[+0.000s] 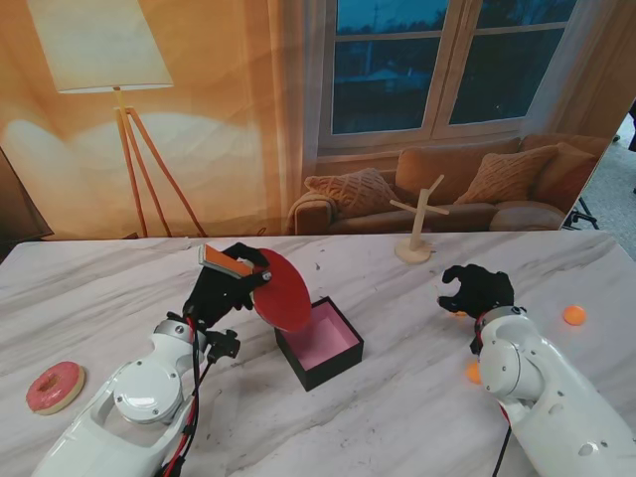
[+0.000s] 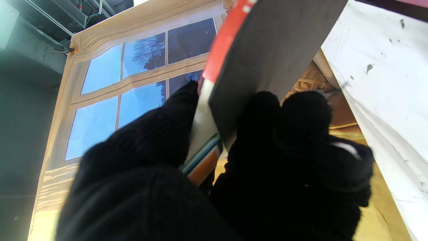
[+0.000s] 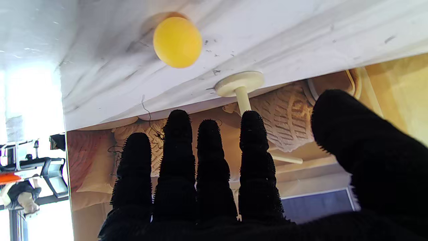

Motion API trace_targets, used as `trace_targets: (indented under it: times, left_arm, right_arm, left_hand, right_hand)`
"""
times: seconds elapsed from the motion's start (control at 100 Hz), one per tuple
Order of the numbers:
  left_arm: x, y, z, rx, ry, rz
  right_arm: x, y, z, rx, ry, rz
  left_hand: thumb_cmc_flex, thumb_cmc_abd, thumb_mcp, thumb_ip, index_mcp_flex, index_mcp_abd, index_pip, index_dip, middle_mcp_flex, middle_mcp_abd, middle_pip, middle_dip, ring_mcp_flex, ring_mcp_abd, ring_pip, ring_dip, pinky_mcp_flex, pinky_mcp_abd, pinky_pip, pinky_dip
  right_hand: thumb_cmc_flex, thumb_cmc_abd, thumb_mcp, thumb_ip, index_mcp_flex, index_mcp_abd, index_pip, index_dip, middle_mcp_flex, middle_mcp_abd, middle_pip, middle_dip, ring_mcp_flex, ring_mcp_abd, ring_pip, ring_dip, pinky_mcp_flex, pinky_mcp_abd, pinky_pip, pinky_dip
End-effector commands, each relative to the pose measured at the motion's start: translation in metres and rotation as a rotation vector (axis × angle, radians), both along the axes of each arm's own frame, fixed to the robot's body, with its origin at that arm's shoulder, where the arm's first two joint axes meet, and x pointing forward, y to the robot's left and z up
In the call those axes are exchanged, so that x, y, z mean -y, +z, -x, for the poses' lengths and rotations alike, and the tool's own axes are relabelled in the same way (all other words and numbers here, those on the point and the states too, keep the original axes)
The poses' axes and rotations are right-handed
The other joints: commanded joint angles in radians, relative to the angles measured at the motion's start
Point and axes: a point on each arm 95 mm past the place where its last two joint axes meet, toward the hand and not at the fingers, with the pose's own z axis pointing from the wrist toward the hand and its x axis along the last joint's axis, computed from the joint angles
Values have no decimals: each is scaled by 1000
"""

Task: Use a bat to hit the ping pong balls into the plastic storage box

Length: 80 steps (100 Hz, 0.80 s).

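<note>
Your left hand (image 1: pixel 227 283) grips the bat (image 1: pixel 278 290) at frame centre-left, handle pointing upper left, blade toward the storage box (image 1: pixel 320 344), so a swing could clip its wall, while your right hand (image 1: pixel 477 290), fingers spread and empty, hovers over one ball (image 3: pixel 177 42).

White marble table (image 1: pixel 397 417) with grey veins. Red bat (image 1: pixel 281 291) with an orange handle, in a black-gloved left hand (image 1: pixel 224 283). Black box (image 1: pixel 319 343), pink inside. Orange balls (image 1: pixel 573 315) at three o'clock. Pink-iced donut (image 1: pixel 55 387) at nine o'clock.
</note>
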Motion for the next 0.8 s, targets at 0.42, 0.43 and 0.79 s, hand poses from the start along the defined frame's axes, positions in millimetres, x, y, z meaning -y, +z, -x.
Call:
trace_targets:
  times: [0.42,0.43,0.79]
  left_arm:
    - [6,2,2,-1,-18,8]
    - [6,2,2,-1,-18,8]
    - [6,2,2,3,-18,7]
  right_arm:
    - [11,-21,-4,-73,-58,34]
    - [11,-21,-4,-76,-59,34]
    - [9,-31,-10,-101,-64,102]
  left_hand:
    - [49,18,54,-2,22,28,30,16,-3,-79,24,21,6,115,32,11,10,-131,59,5]
    - [49,18,54,-2,22,28,30,16,-3,-79,24,21,6,115,32,11,10,-131,59,5]
    - [47,18,55,-2,22,25,29,21,-2,-81,24,24,6,116,34,13,10,-130,58,5]
  right_hand:
    - [8,-54,31,-17,-59,-19,-1,-19,-89,-19,-13,-29,-51,-6,-49,-27,-13,5,-35,-22]
    - [9,-56,30,-17,-62,-21,-3,-20,-92,-19,-15,-30,-53,-5,-51,-28,-14,5,-36,-22]
    - [19,-108,34,-23,-138,-57,-35,-31,-158,-2,6,-41,-30,24,0,-3,51,36,65,35]
